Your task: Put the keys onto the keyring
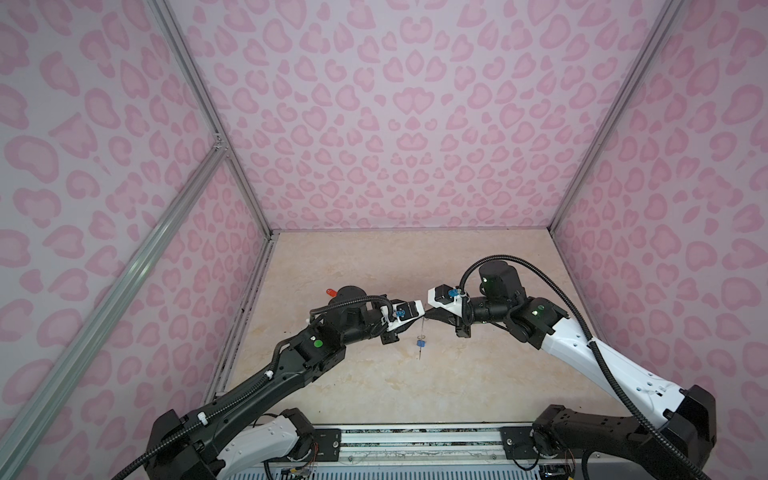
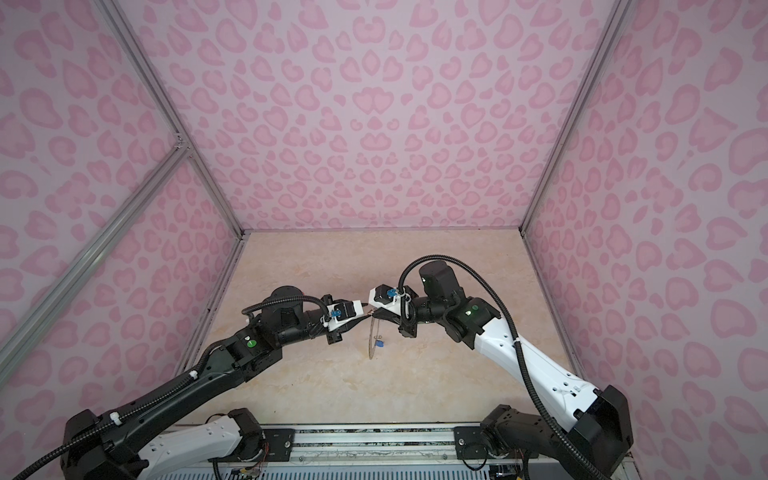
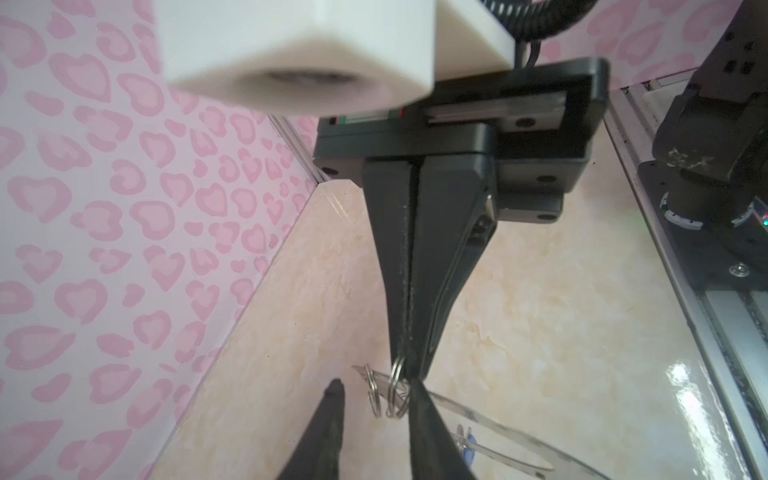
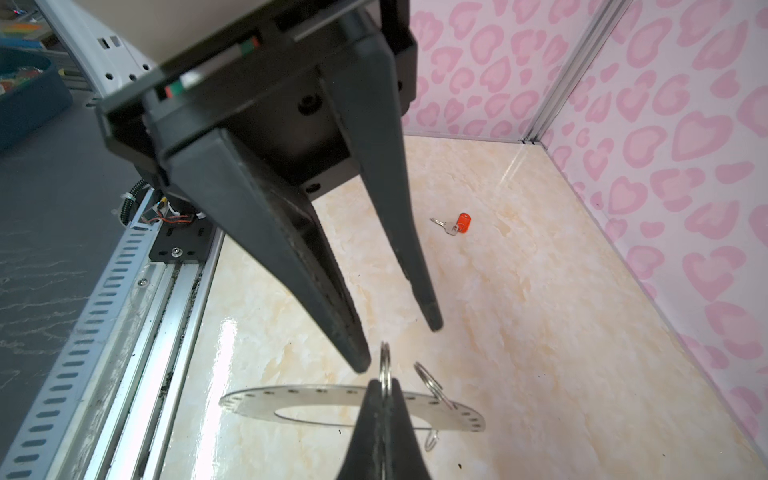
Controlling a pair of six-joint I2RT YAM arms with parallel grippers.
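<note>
Pink heart-patterned walls (image 1: pixel 395 124) enclose a pale marbled table (image 1: pixel 374 270). Above the middle of the table hangs the keyring (image 4: pixel 291 405), a flat grey metal disc with a wide central hole, tiny holes round its rim and small wire loops on its edge. In a top view the keyring (image 2: pixel 370 338) shows as a thin upright sliver, clear of the table.

The right jaws are pinched together on one small wire loop (image 4: pixel 385 361) at the keyring's upper edge, and the disc dangles from it. The left jaws stand apart and hold nothing. Their tips sit on either side of the gripped loop, just above the keyring, and one fingertip (image 4: pixel 359 357) is just beside it; whether they touch cannot be told. A second wire loop (image 4: pixel 428 380) stands up from the keyring's rim next to the gripped one. A third wire loop (image 4: pixel 432 441) hangs under the rim.

The blue-tagged key (image 1: pixel 421 343), small silver metal with a blue oval plastic tag, sits against the keyring's lower half, off the table. How it is joined is too small to tell. The red-tagged key (image 4: pixel 453 224), small silver metal with a red-orange oval plastic tag, lies flat on the table, well apart from the keyring.
</note>
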